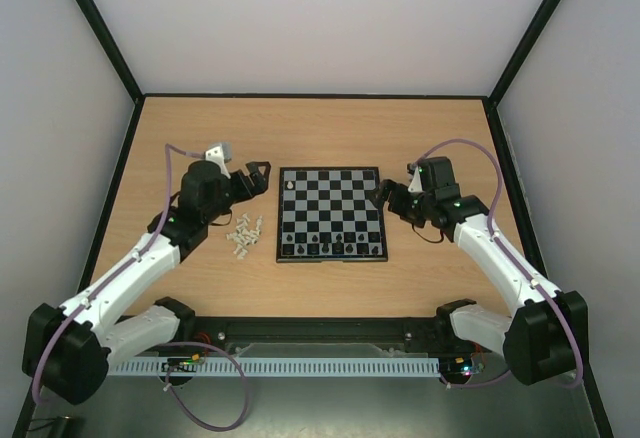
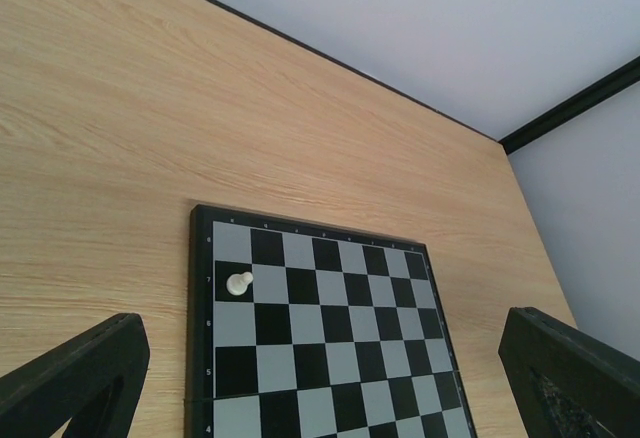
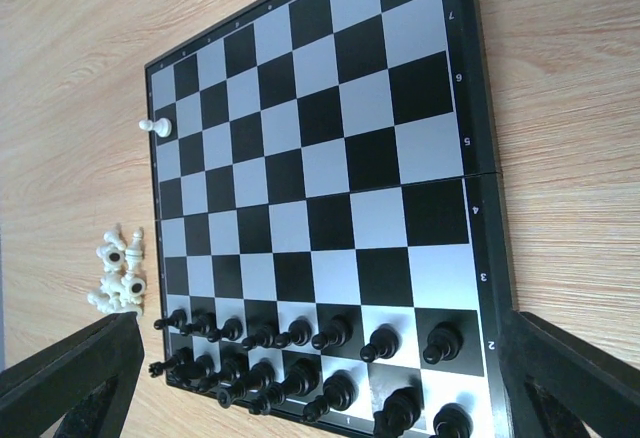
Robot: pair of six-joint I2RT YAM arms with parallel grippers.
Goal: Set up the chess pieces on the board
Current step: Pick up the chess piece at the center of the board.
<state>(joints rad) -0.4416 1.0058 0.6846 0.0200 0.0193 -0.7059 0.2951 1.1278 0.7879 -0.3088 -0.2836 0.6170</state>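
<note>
The board (image 1: 331, 198) lies mid-table. Black chess pieces (image 1: 330, 248) fill its two near rows; in the right wrist view (image 3: 300, 334) they stand upright. One cream-white pawn (image 1: 290, 186) stands at the far left of the board, also in the left wrist view (image 2: 239, 282) and the right wrist view (image 3: 154, 126). Several white pieces (image 1: 244, 235) lie in a loose heap on the table left of the board. My left gripper (image 1: 258, 175) is open and empty by the board's far left corner. My right gripper (image 1: 383, 196) is open and empty at the board's right edge.
The wooden table is ringed by a black frame and pale walls (image 1: 320, 18). A purple cable (image 1: 175, 158) loops over each arm. The white heap also shows in the right wrist view (image 3: 118, 273), just off the board's corner.
</note>
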